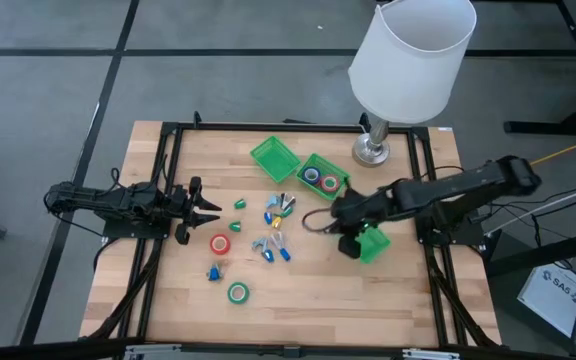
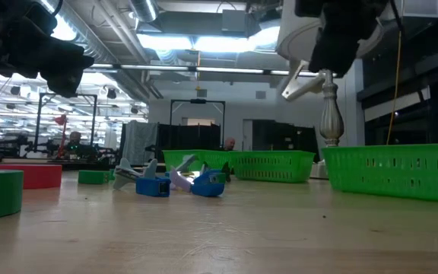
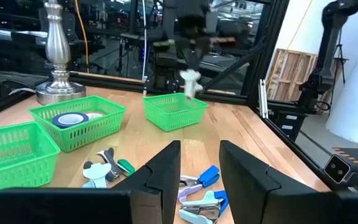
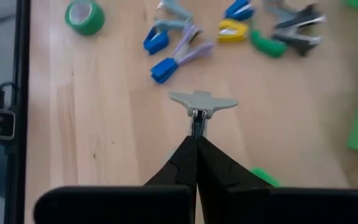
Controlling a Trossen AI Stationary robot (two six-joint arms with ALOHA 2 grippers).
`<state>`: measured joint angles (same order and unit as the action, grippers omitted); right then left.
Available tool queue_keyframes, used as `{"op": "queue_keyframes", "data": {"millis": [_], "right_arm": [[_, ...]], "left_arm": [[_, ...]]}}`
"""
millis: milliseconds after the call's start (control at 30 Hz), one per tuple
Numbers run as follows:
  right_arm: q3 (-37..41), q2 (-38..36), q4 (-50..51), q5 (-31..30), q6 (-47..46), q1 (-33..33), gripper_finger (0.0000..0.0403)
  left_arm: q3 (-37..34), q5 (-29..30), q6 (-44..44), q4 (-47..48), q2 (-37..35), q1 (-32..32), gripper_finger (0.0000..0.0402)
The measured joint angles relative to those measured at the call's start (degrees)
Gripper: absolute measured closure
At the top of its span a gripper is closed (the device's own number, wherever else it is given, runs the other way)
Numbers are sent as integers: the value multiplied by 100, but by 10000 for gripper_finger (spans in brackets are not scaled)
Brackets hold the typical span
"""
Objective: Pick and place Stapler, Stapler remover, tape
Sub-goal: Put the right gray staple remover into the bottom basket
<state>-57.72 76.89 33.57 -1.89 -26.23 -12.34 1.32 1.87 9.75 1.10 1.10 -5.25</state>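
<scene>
My right gripper is shut on a grey staple remover and holds it above the table beside a green tray. In the left wrist view the remover hangs over that tray. My left gripper is open and empty at the table's left, pointing at the pile. Loose staple removers and small staplers lie mid-table. A red tape roll and one green roll lie flat on the wood. More tape lies in a far tray. My right gripper pinches the staple remover between its two fingertips by the thin dark part below its grey winged top. The fingers come from above, pointing down. The remover sticks out beyond the fingertips, clear of the table.
A third green tray stands at the far middle. A lamp with a white shade and a metal base stands at the far right. A blue remover lies near the red roll. Bare wood lies along the near edge.
</scene>
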Motion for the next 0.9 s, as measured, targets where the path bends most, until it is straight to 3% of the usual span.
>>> {"op": "queue_keyframes", "data": {"millis": [433,900], "right_arm": [[1527,-1693,115,-6,-357,616,399],[2430,-1957,84,48,-335,848,398]], "left_arm": [[0,-1,-1,0,1,-1,295],[2,-2,-1,2,0,-1,295]]}}
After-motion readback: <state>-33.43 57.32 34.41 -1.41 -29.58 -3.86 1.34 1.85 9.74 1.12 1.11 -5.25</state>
